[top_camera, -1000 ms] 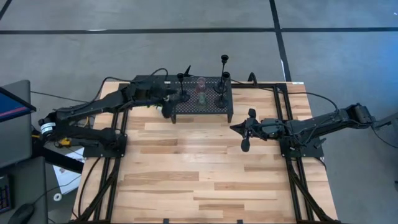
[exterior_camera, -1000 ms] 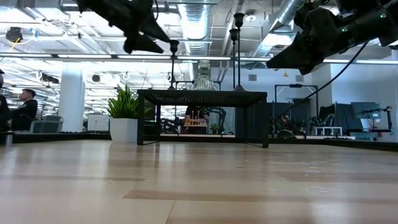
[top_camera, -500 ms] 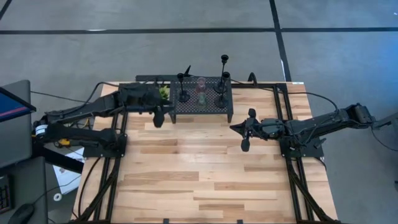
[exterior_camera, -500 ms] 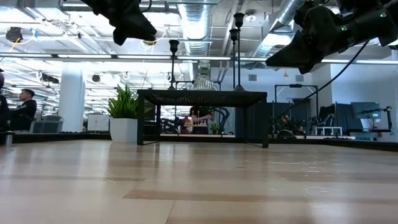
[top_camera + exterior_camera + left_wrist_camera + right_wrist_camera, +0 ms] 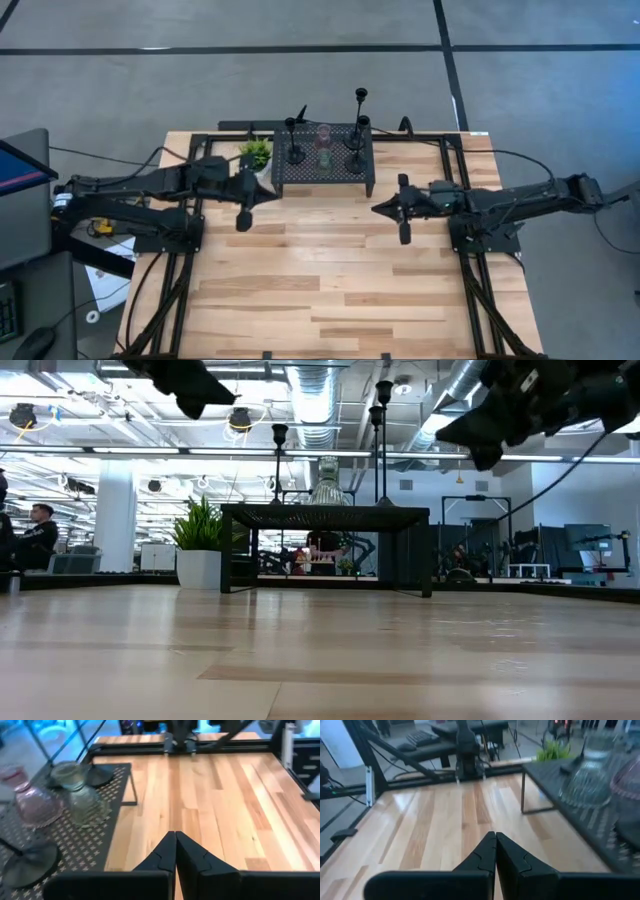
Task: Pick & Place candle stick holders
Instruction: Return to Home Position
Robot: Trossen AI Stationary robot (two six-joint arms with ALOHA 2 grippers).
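The candle stick holders stand on a black perforated stand (image 5: 322, 172) at the table's far edge. They are a short black one (image 5: 295, 152), a pinkish glass one (image 5: 323, 134), a squat green one (image 5: 323, 158), and two more black ones (image 5: 356, 160), the tallest (image 5: 360, 100) at the back. My left gripper (image 5: 270, 196) hovers shut and empty near the stand's left front corner, pointing toward the table's right. My right gripper (image 5: 377, 209) hovers shut and empty to the right of the stand's front, pointing left. Both are high above the table in the low view.
A small green potted plant (image 5: 257, 152) stands on the table just left of the stand. The wooden tabletop (image 5: 330, 280) stretches bare from the stand to the near edge. Arm bases and black frame rails (image 5: 190, 250) run along both sides.
My left gripper has drawn back from the short black holder on the stand, moving toward the table's near edge and a little left, and its fingers have shut on nothing. The holder stays upright on the stand. My right gripper has risen slightly.
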